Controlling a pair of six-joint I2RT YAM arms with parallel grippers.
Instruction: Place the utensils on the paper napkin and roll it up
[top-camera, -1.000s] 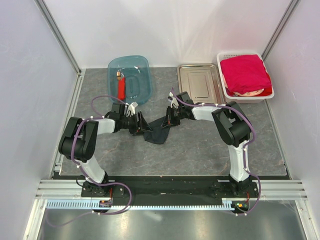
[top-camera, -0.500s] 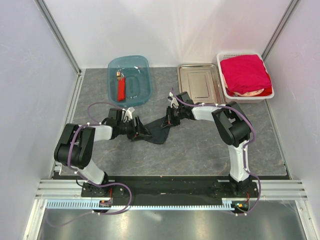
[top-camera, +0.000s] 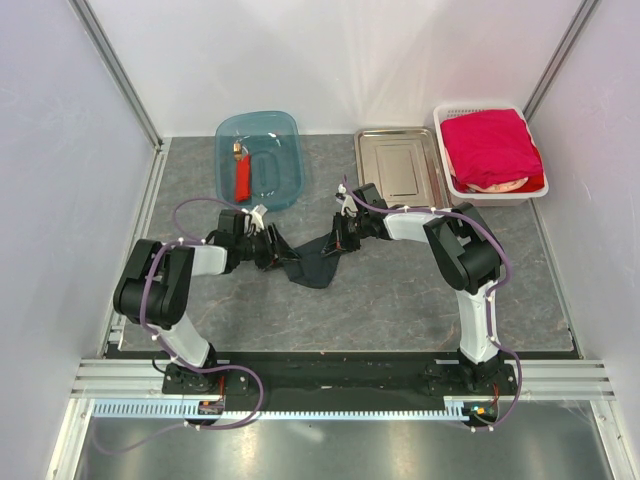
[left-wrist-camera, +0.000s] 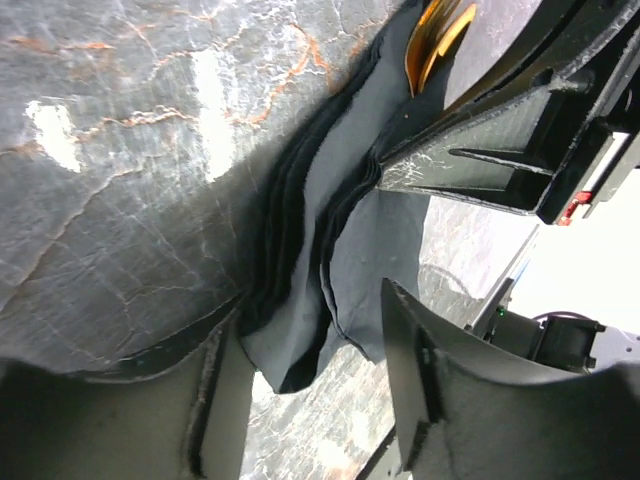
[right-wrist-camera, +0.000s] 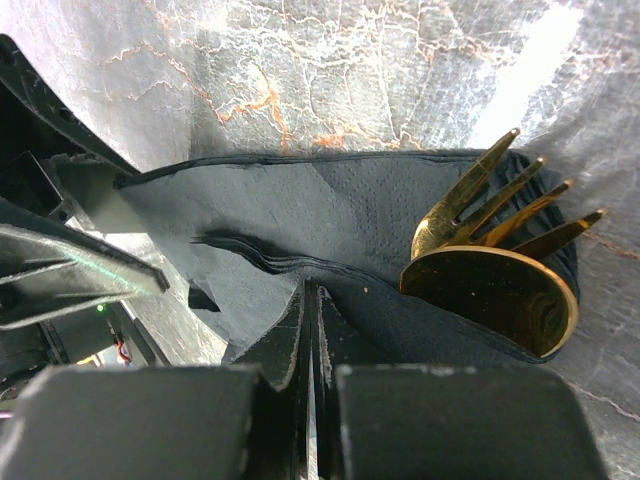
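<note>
Black paper napkin (top-camera: 318, 264) is bunched up on the grey table (top-camera: 400, 295) between the arms, with a gold fork (right-wrist-camera: 500, 205) and spoon (right-wrist-camera: 495, 300) tucked in one end. A fold is pinched tight by the right gripper (right-wrist-camera: 310, 300); the left gripper (left-wrist-camera: 310, 330) is half open around the napkin's edge.

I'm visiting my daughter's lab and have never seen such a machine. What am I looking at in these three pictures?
Two robot arms are bolted to a table. The wide picture looks down from above; the other two come from a camera on each wrist. The right gripper is pinched shut on the paper napkin, black, folded over the utensils, a gold fork and spoon. The left gripper is open, its fingers either side of the napkin's edge. Behind: a blue tub holding a red napkin rolled around cutlery, a steel tray and a basket of red cloth.
</note>
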